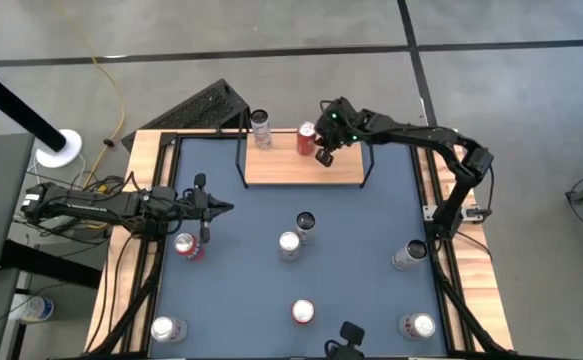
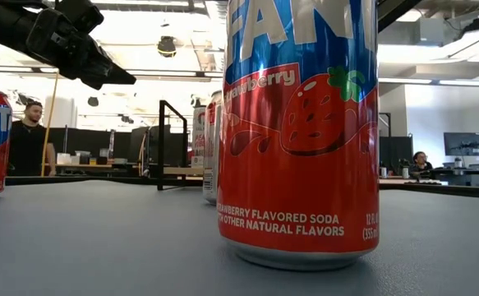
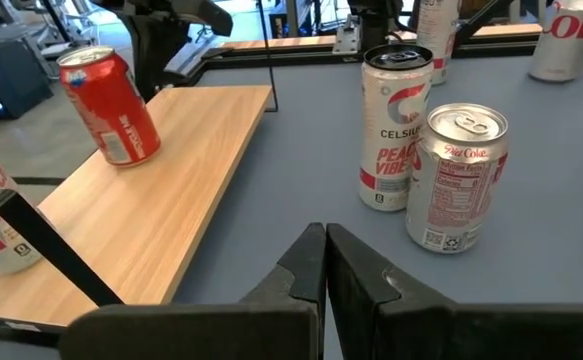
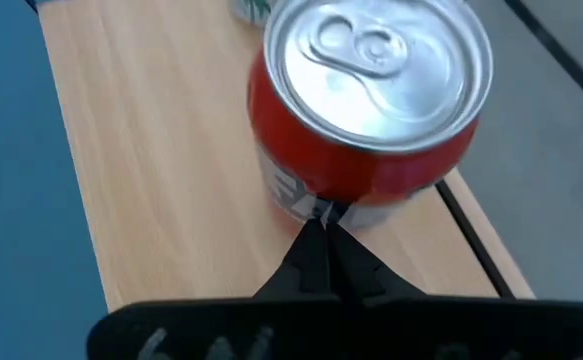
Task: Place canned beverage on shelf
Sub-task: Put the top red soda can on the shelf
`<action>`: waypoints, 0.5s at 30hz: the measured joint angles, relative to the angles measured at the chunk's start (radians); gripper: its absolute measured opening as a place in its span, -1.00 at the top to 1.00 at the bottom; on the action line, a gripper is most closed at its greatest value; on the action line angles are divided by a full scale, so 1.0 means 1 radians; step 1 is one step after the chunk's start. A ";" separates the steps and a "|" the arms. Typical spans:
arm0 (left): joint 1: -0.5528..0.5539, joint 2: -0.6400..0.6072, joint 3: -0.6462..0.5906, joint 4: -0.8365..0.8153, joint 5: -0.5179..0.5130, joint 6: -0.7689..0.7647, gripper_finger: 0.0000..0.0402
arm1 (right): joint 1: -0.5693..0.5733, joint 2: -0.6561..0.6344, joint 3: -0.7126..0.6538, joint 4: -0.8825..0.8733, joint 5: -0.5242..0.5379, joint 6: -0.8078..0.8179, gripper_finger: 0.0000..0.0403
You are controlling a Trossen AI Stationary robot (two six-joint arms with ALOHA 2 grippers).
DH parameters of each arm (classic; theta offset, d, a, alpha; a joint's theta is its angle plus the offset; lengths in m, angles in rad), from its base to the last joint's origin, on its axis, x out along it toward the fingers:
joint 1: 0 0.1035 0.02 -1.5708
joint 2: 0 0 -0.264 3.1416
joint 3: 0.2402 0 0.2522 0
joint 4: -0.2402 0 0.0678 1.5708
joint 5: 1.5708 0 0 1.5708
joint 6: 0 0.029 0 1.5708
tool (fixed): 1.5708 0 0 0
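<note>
The shelf, a light-wood board on a black wire frame, stands at the table's far middle. A red can and a white can stand upright on the board. My right gripper is shut, its tips right at the red can's side that faces the table's right. My left gripper hovers shut over the table's left part, holding nothing. My right gripper's shut fingertips stand at the lower side wall of the red can, coming from the table's right and slanting down. Whether they touch the can I cannot tell. The can stands with its base on the shelf board.
Several more cans stand on the blue table: a Celsius can and a Diet Coke can at the middle, a strawberry Fanta can by the near edge, others near the corners. People sit in the room beyond.
</note>
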 joint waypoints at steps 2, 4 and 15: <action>0.000 0.000 0.000 0.000 0.000 0.000 1.00 | 0.003 0.000 0.000 0.026 0.000 0.000 1.00; 0.000 0.000 0.000 0.000 0.000 0.000 1.00 | 0.004 0.000 0.000 0.051 0.000 0.000 1.00; 0.000 0.000 0.000 0.000 0.000 0.000 1.00 | 0.003 0.000 0.000 0.056 -0.129 -0.029 1.00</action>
